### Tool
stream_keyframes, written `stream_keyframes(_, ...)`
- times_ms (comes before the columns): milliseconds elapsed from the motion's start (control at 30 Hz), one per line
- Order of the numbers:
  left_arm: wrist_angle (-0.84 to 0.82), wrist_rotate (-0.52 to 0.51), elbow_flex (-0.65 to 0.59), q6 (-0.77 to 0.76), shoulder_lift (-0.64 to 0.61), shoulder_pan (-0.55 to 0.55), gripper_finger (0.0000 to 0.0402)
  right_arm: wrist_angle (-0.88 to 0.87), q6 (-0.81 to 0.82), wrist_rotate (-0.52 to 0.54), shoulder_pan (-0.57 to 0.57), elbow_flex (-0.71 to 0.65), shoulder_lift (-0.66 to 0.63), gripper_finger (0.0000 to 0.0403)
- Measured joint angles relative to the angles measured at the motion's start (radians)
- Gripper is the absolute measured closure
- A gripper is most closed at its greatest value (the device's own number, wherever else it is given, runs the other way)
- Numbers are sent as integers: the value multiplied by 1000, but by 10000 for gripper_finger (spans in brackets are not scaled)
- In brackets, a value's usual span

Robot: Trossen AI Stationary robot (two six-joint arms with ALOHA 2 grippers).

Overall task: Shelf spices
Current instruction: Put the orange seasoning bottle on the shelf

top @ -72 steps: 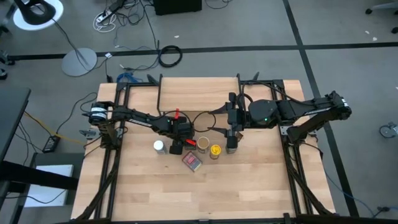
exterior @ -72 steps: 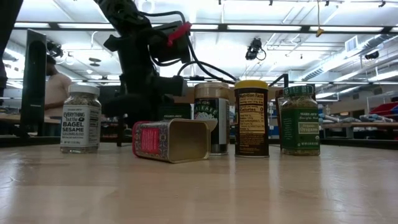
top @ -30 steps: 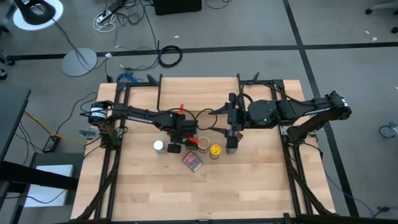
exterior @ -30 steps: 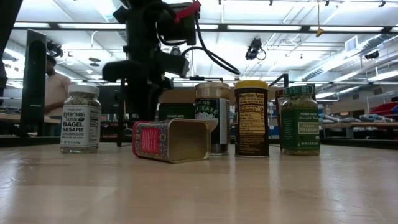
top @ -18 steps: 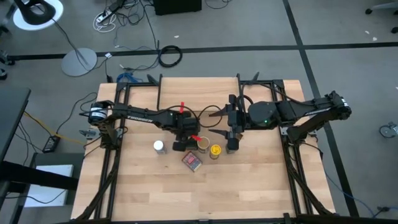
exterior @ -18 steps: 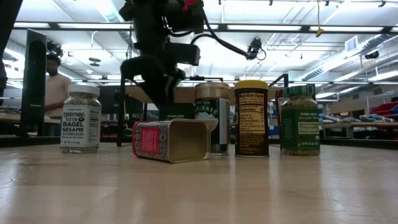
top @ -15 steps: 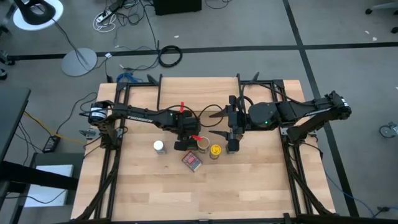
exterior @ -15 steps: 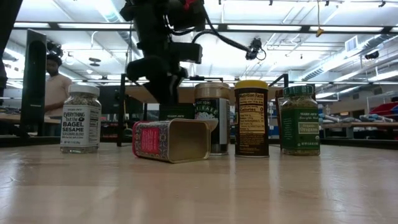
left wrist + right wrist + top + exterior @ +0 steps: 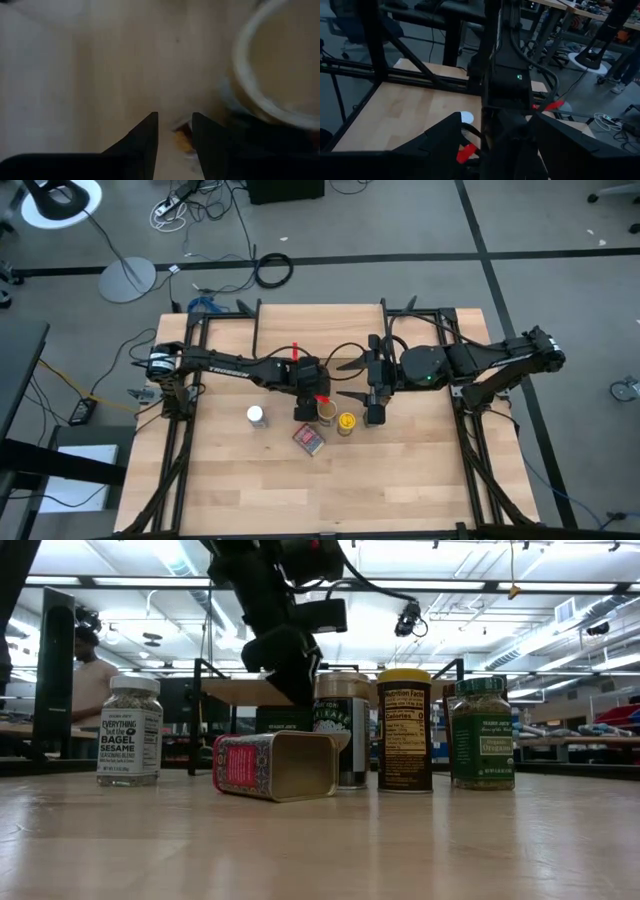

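None of the spices is up on the shelf [image 9: 228, 692] yet. Its light board stands on thin black legs behind the brown canister [image 9: 340, 730], and I can see nothing on the part that shows. The step in hand looks like a pick. The left gripper [image 9: 175, 116] hangs over the table [image 9: 320, 850] just beside the canister, pointing down at the dark tin [image 9: 283, 721] that stands close against the canister's side.

Its fingers [image 9: 145, 140] are only narrowly parted. Bare wood shows through the gap, and a small orange scrap of something lies just past the tips. They hold nothing that I can make out, and I can't tell whether they touch the tin. As I judge it, the next move needs a wider opening. It also needs a straight drop over the tin, because the canister's rim sits so close that one finger could clip it.

The red tin [image 9: 275, 767] lies on its side in front of the canister. The yellow-lidded jar [image 9: 404, 730] stands right next to the canister on the other side from the dark tin, and the green jar [image 9: 482, 735] is just beyond that. The white-lidded sesame jar [image 9: 130, 735] stands well apart, out past the dark tin.

The right gripper [image 9: 495, 120] waits on the green-jar side of the canister, its fingers spread wide and gripping nothing that I can see.
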Motion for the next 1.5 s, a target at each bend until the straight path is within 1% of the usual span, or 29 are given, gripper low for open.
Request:
stream_keyframes(100,-9,50,-2,-1,16,-5,277,0,5,2,0,0,0,160)
stream_keyframes(233,-62,59,-3,-1,24,-25,277,0,6,3,0,0,0,160)
stream_keyframes(333,-112,90,-2,-2,25,-42,277,0,2,7,0,0,0,160)
stream_keyframes(433,-132,92,-8,-9,25,-57,277,1,2,7,0,0,0,160)
stream_keyframes(500,-179,92,-16,-25,25,-62,277,3,4,8,0,0,0,160)
stream_keyframes(667,-175,19,-36,-56,25,-66,277,3,7,10,0,0,0,160)
stream_keyframes(800,-99,-8,-36,-80,23,-66,277,6,8,10,0,0,0,160)
stream_keyframes(933,-82,-36,-36,-89,21,-65,272,5,17,10,5,0,0,160)
stream_keyframes(1067,-84,-40,-36,-137,21,-58,242,5,17,10,12,0,0,160)
stream_keyframes(1233,-105,-32,-36,-182,21,-57,174,4,13,23,19,0,0,160)
stream_keyframes(1333,-90,-31,-55,-189,19,-57,135,3,13,24,19,0,0,160)
stream_keyframes(1433,-48,-25,-89,-192,17,-56,112,2,16,24,19,0,0,160)
stream_keyframes(1500,-12,-4,-110,-197,14,-56,107,1,17,25,19,0,0,160)
